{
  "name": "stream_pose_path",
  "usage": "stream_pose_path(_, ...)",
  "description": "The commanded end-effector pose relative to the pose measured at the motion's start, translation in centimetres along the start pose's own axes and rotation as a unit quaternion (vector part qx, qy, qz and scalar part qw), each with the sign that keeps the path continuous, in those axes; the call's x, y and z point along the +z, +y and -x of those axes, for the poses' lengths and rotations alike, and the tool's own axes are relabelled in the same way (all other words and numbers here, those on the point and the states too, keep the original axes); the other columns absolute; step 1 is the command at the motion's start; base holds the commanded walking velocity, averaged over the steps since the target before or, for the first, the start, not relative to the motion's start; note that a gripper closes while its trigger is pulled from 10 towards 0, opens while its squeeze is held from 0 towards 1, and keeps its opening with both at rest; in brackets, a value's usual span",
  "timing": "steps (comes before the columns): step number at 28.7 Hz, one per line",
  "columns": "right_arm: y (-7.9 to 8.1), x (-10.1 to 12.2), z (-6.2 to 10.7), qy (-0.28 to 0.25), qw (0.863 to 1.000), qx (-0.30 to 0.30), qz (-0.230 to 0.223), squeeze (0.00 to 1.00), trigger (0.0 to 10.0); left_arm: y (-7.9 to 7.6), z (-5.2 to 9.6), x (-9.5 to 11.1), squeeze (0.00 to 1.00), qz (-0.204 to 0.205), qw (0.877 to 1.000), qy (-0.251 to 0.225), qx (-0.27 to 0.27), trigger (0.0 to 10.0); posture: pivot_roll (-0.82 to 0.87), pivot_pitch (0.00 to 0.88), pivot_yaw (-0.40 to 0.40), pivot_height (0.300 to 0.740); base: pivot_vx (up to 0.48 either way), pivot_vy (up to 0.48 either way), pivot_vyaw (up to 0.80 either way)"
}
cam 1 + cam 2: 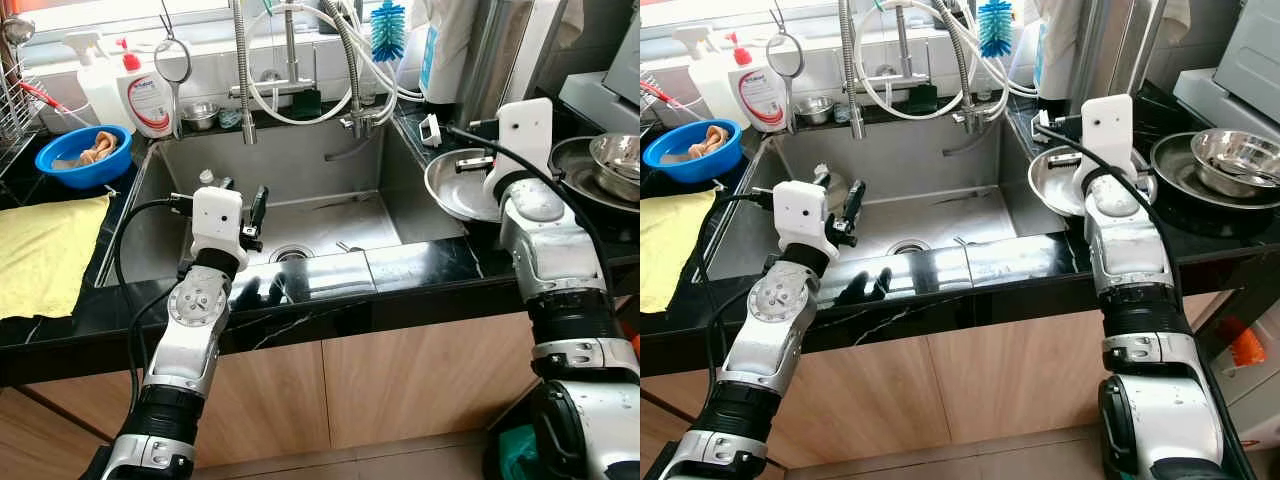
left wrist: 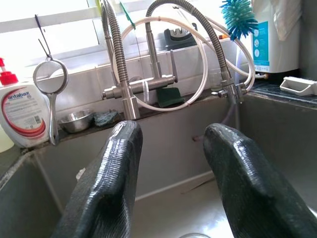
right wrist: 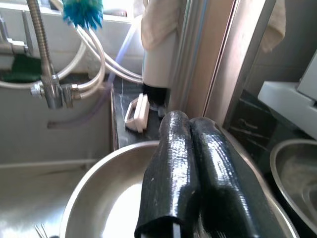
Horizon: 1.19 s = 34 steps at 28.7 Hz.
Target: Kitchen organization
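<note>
Two grippers work at one steel sink (image 1: 400, 190). Left gripper (image 1: 240, 205) hangs over the basin with its fingers (image 2: 106, 183) spread apart and nothing between them; a bottle stands in the basin behind it, the drain (image 1: 290, 254) just beside it. Right gripper (image 3: 190, 173) has its fingers pressed together, held over one steel plate (image 1: 450, 190) that sits on the black counter at the sink's right edge. One steel bowl (image 1: 617, 160) rests in a dark pan (image 1: 570, 165) further right. Left of the sink: one blue bowl (image 1: 70, 165), one yellow cloth (image 1: 45, 250), two bottles (image 1: 125, 85). One strainer (image 1: 172, 60) and one blue brush (image 1: 388, 28) hang near the faucets.
</note>
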State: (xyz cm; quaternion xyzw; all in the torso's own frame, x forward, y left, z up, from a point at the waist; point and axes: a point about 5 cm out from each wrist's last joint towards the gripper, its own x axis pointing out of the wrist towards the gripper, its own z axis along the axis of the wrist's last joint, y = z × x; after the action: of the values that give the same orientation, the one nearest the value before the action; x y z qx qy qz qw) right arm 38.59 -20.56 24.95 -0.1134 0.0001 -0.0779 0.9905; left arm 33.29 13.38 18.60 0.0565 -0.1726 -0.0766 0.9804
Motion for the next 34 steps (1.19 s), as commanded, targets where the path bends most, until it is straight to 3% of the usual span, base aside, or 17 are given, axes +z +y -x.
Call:
stream_pose_path(1, 0.3, 1.8, 0.1, -0.026, 1.000, 0.005, -0.015, 0.00, 0.0, 0.3, -0.1, -0.1, 0.00, 0.008, 1.000, 0.005, 0.006, 10.0, -0.17, 0.000, 0.097, 0.740, 0.000, 0.000, 0.00)
stream_pose_path(14, 0.3, 3.6, 0.6, -0.058, 0.998, 0.006, -0.018, 0.00, 0.0, 0.3, -0.1, -0.1, 0.00, 0.019, 1.000, 0.007, 0.012, 10.0, -0.17, 0.000, 0.092, 0.740, 0.000, 0.000, 0.00)
stream_pose_path(16, 0.5, 4.3, 0.7, -0.082, 0.996, 0.019, -0.018, 0.00, 0.0, 0.4, -0.1, -0.1, 0.00, 0.021, 1.000, 0.007, 0.014, 10.0, -0.17, 0.000, 0.093, 0.740, 0.000, 0.000, 0.00)
stream_pose_path(17, 0.6, 4.5, 0.7, -0.090, 0.996, 0.024, -0.016, 0.00, 2.5, 0.4, -0.1, -0.1, 0.00, 0.021, 1.000, 0.007, 0.015, 10.0, -0.17, 0.000, 0.093, 0.740, 0.000, 0.000, 0.00)
stream_pose_path(18, 0.7, 4.9, 0.8, -0.103, 0.994, 0.030, -0.011, 0.00, 2.5, 0.4, -0.1, -0.1, 0.00, 0.021, 1.000, 0.007, 0.015, 10.0, -0.17, 0.000, 0.092, 0.740, 0.000, 0.000, 0.00)
stream_pose_path(19, 1.2, 5.6, 1.0, -0.128, 0.990, 0.051, -0.009, 0.00, 10.0, 0.4, -0.1, -0.1, 0.00, 0.022, 1.000, 0.007, 0.015, 10.0, -0.17, 0.000, 0.092, 0.740, 0.000, 0.000, 0.00)
stream_pose_path(20, 1.9, 6.4, 1.4, -0.156, 0.985, 0.077, -0.008, 0.00, 10.0, 0.4, -0.1, -0.1, 0.00, 0.022, 1.000, 0.007, 0.016, 10.0, -0.17, 0.000, 0.092, 0.740, 0.000, 0.000, 0.00)
stream_pose_path(25, 2.0, 6.5, 1.4, -0.160, 0.984, 0.082, -0.008, 0.00, 10.0, 0.4, -0.1, -0.2, 0.00, 0.023, 1.000, 0.007, 0.016, 10.0, -0.17, 0.000, 0.092, 0.740, 0.000, 0.000, 0.00)
stream_pose_path(30, 7.2, 6.4, 2.8, -0.186, 0.942, 0.280, -0.016, 0.00, 10.0, 0.6, 0.0, -0.3, 0.00, 0.025, 0.999, 0.009, 0.024, 10.0, -0.16, 0.000, 0.086, 0.740, 0.000, 0.000, 0.00)
stream_pose_path(32, 8.4, 5.6, 3.0, -0.173, 0.931, 0.321, -0.014, 0.00, 10.0, 0.7, 0.0, -0.3, 0.00, 0.025, 0.999, 0.008, 0.026, 10.0, -0.16, 0.000, 0.086, 0.740, 0.000, 0.000, 0.00)
stream_pose_path(34, 9.0, 4.8, 2.9, -0.162, 0.929, 0.334, -0.010, 0.00, 10.0, 0.7, 0.0, -0.3, 0.00, 0.024, 0.999, 0.008, 0.026, 10.0, -0.16, 0.000, 0.083, 0.740, 0.000, 0.000, 0.00)
